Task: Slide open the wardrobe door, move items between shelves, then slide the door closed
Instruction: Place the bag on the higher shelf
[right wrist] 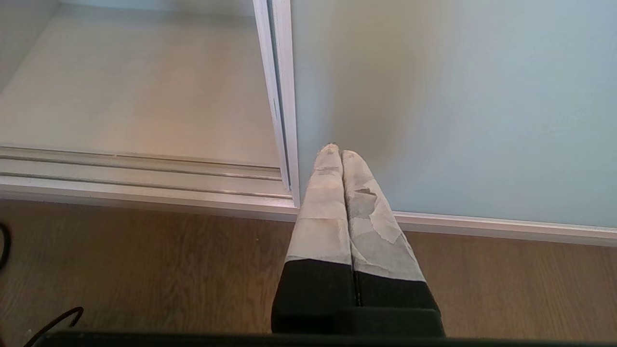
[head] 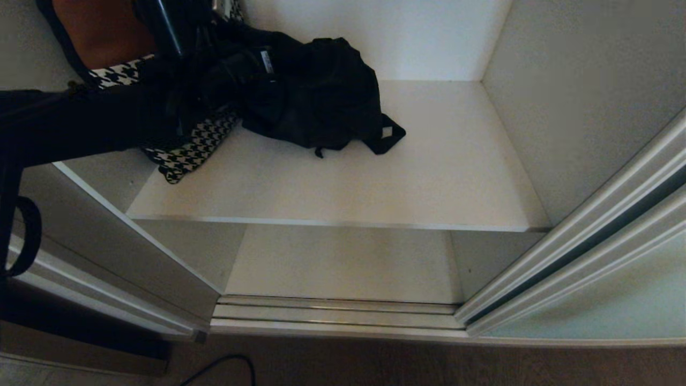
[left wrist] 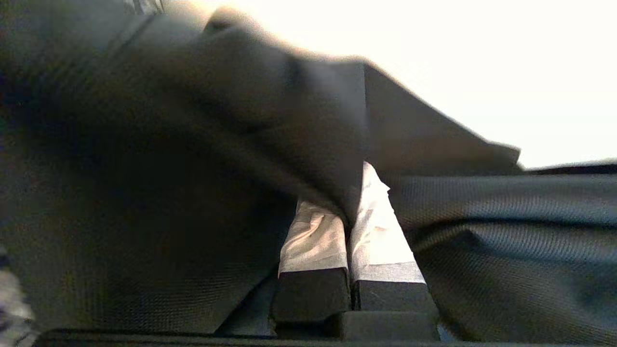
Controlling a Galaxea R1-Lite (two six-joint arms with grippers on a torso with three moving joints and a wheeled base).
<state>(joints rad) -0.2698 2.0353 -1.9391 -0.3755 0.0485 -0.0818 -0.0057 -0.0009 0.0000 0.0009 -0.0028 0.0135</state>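
Note:
The sliding wardrobe door (head: 616,300) stands slid to the right, its pale green glass (right wrist: 458,96) in the right wrist view. A black backpack (head: 316,91) lies at the back left of the upper shelf (head: 402,182). My left arm (head: 80,123) reaches in from the left to the backpack's left side. In the left wrist view my left gripper (left wrist: 351,212) is shut on a fold of black backpack fabric (left wrist: 193,168), which hides the fingertips. My right gripper (right wrist: 337,152) hangs shut and empty low in front of the door's left edge.
A black-and-white houndstooth bag (head: 193,150) lies under my left arm beside the backpack. Below the shelf is a lower board (head: 343,262), then the grooved floor track (head: 337,313). A cable (head: 225,367) lies on the wooden floor (right wrist: 144,260). A black strap loop (head: 27,236) hangs at far left.

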